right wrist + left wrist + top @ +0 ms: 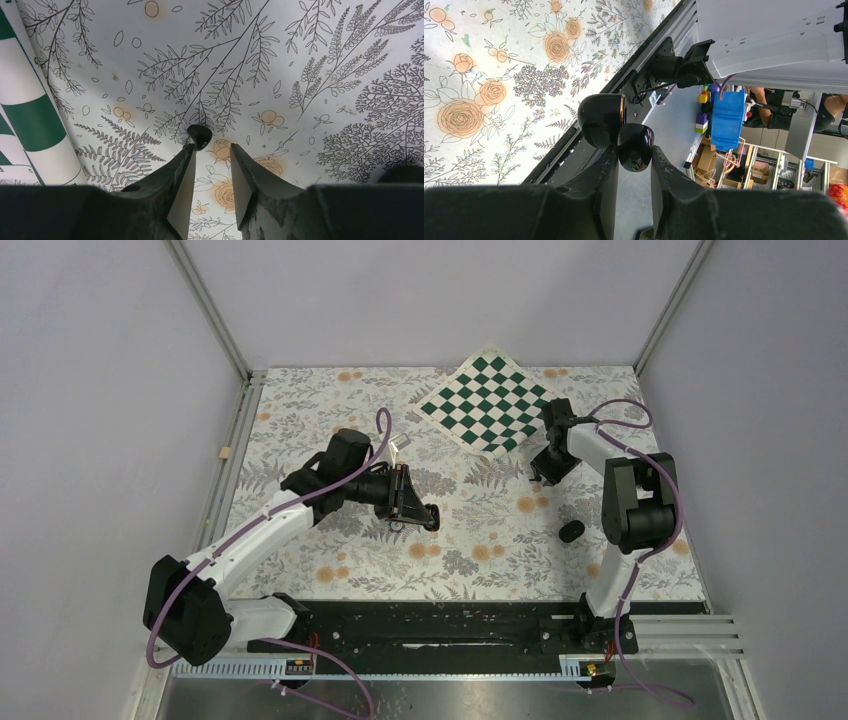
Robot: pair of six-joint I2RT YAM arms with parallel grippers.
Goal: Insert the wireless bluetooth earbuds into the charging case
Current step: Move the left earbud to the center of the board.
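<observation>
My left gripper hovers over the middle of the floral table, shut on the charging case. In the left wrist view the glossy black case sits pinched between the fingertips, and its hinged other half hangs open to the left. My right gripper is down at the table beside the checkered cloth. Its jaws stand open with nothing between them. One tiny black earbud lies on the table just beyond the left fingertip, at or touching its tip. A second earbud I cannot make out.
A green-and-white checkered cloth lies at the back right, its edge left of my right gripper. A small dark object lies near the right arm; what it is I cannot tell. A tan strip rests on the left rail.
</observation>
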